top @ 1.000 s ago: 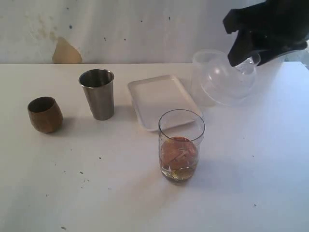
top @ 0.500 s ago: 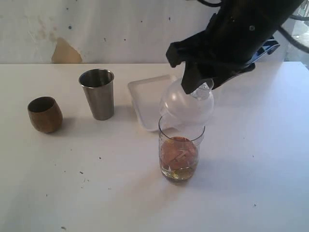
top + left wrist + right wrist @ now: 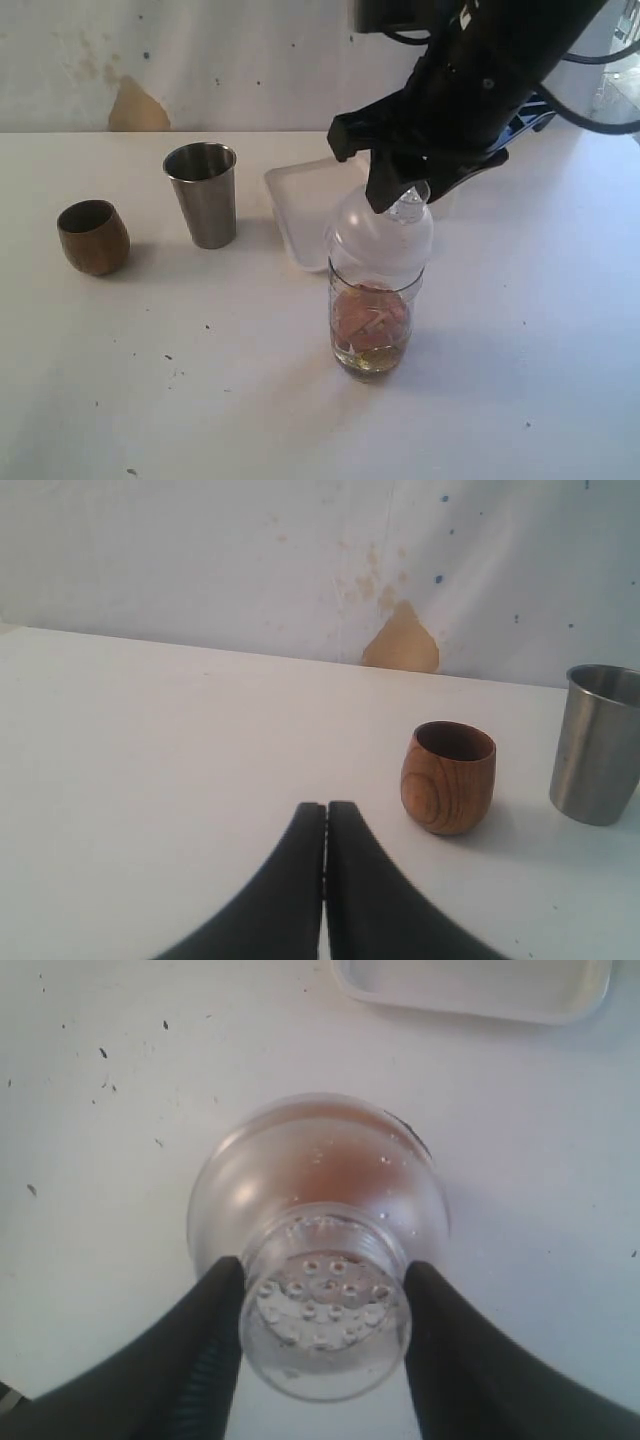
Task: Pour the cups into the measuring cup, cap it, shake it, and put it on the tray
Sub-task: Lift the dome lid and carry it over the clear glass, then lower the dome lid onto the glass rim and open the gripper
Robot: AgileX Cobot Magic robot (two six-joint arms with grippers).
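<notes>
The right gripper (image 3: pixel 402 196) pinches the lid (image 3: pixel 380 238) by its neck. The lid sits on the clear cup (image 3: pixel 369 325), far from every table (image 3: pixel 520 380) edge. The left gripper (image 3: pixel 326 832) is squeezed tight on nothing, high over the table.

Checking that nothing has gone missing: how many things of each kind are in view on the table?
Drinking cups: 2 (wooden cup, steel tumbler)
Measuring cup: 1
Cap: 1
Tray: 1
Total: 5
</notes>
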